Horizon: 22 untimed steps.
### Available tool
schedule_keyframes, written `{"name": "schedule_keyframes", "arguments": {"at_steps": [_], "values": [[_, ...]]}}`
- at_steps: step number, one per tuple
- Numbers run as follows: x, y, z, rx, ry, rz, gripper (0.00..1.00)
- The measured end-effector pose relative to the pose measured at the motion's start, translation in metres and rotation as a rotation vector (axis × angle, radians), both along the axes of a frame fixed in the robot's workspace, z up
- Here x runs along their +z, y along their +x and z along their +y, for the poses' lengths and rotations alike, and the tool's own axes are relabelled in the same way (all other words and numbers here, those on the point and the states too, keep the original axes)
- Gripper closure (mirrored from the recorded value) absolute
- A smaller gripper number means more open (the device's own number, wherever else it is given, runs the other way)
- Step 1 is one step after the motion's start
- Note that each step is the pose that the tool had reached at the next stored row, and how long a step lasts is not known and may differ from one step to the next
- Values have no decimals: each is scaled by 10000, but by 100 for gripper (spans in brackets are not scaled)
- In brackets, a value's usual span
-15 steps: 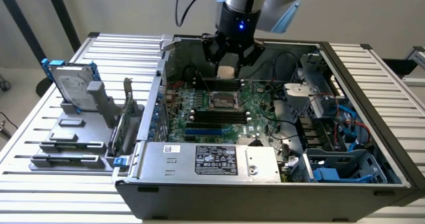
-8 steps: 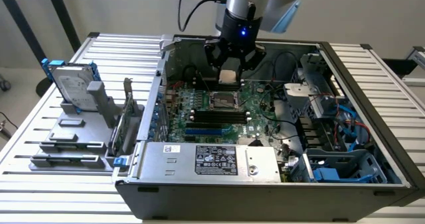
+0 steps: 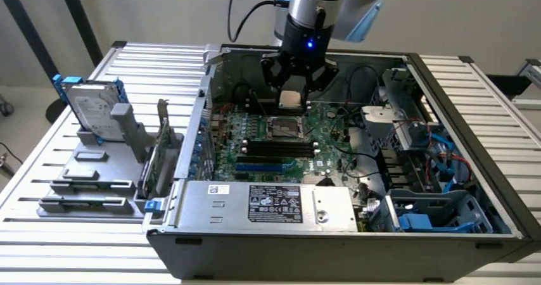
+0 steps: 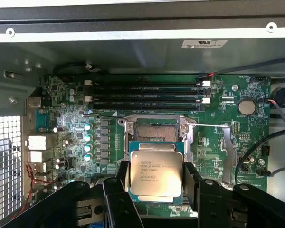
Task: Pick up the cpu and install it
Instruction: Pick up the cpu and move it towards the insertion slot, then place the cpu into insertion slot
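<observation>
Black fingers of mine stand wide apart, one on each side of the cpu, and my gripper is closed on its opposite edges, so the chip is held with its printed silver top facing up. From the exterior view the cpu hangs in the gripper above the socket, clear of it and not touching. It does not look centred over the socket, because part of the open recess shows past one edge of the chip.

I judge the step in hand to be bringing the chip squarely over that socket. To do it well I should hold it flat, set its four edges parallel to the socket frame, and match its corner mark to the socket's, though I cannot make that mark out. It should come straight down with no sideways drag, since the contact field would bend easily. The grip need only be firm enough to stop a tilt.

My count:
- One cpu and one socket, with two fingers on the chip.
- What look like eight long black memory slots, in two banks, one on each side of the socket.
- One round coin battery, farther from the socket on the same board.
- One hard drive, well apart from the socket, upright on a stand outside the computer case.
</observation>
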State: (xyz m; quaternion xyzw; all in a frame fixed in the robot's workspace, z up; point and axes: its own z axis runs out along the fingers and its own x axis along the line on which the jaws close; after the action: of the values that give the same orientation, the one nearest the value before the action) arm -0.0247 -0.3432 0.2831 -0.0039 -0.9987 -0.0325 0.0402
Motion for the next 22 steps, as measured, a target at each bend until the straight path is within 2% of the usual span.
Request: {"name": "schedule_keyframes", "arguments": {"at_steps": [16, 22], "values": [[-1, 2, 4, -8, 1, 1, 45], [-7, 2, 5, -687, 3, 1, 45]]}}
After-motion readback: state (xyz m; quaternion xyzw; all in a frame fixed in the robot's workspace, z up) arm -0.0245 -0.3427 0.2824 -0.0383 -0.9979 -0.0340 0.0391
